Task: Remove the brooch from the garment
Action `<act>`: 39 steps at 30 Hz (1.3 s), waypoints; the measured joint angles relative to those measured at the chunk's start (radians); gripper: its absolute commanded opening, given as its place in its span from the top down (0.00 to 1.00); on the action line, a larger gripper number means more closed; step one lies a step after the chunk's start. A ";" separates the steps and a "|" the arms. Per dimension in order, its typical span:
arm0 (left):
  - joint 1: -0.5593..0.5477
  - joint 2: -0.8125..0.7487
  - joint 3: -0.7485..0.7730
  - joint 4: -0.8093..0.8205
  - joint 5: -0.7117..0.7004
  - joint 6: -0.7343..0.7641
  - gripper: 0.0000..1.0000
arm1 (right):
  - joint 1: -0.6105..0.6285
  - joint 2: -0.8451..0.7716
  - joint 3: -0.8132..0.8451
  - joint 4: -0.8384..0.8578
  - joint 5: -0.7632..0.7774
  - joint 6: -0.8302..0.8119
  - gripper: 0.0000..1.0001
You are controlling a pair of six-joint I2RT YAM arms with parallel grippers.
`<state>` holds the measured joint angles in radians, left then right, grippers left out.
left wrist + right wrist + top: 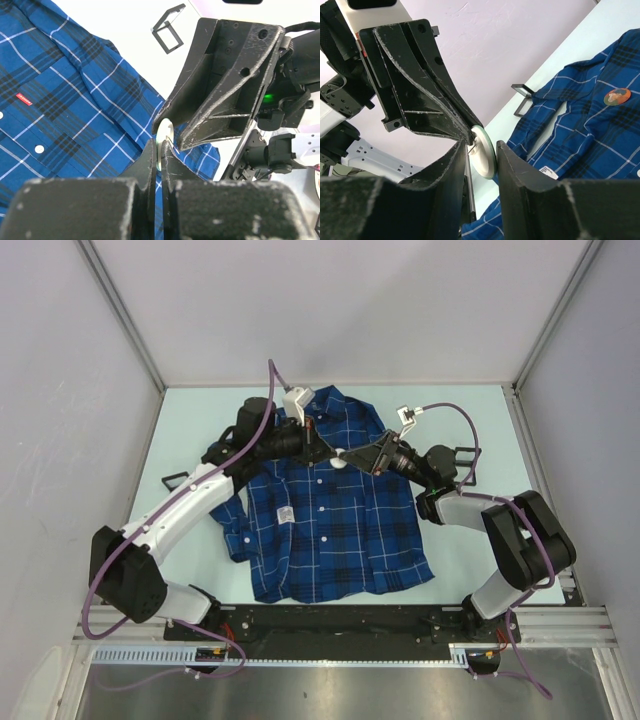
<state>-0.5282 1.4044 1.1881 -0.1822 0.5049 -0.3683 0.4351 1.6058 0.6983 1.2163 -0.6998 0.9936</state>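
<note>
The garment (320, 530), a dark blue plaid shirt, lies flat on the table. The brooch (340, 459), a round white-backed disc, hangs above its chest between both grippers. My left gripper (161, 150) is shut on the disc's rim (164, 135). My right gripper (481, 144) straddles the brooch (484, 152). One finger lies against the brooch's face, and a thin gap shows on the pin side. The brooch looks clear of the cloth.
A second round badge, orange (617, 96), sits pinned on the shirt near the collar. Black wire frames (172, 480) (465, 455) lie on the table on both sides of the shirt. A white tag (284, 514) is on the shirt front. Enclosure walls stand around the table.
</note>
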 measured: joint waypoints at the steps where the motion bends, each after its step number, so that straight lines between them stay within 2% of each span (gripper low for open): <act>1: 0.002 0.000 0.000 0.000 0.004 -0.002 1.00 | 0.000 0.001 0.000 0.000 -0.001 0.000 0.66; 11: 0.023 0.008 0.000 0.028 0.062 -0.039 1.00 | 0.001 0.003 0.000 0.019 -0.009 0.000 0.66; 24: 0.043 0.028 -0.021 0.101 0.129 -0.107 1.00 | 0.005 0.020 0.003 0.057 0.003 0.001 0.80; 39: 0.072 0.066 -0.096 0.288 0.189 -0.253 1.00 | 0.015 0.026 0.003 0.049 0.064 -0.067 0.84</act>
<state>-0.4557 1.4700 1.0920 0.1055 0.6937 -0.6209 0.4503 1.6314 0.7010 1.2652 -0.6353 0.9268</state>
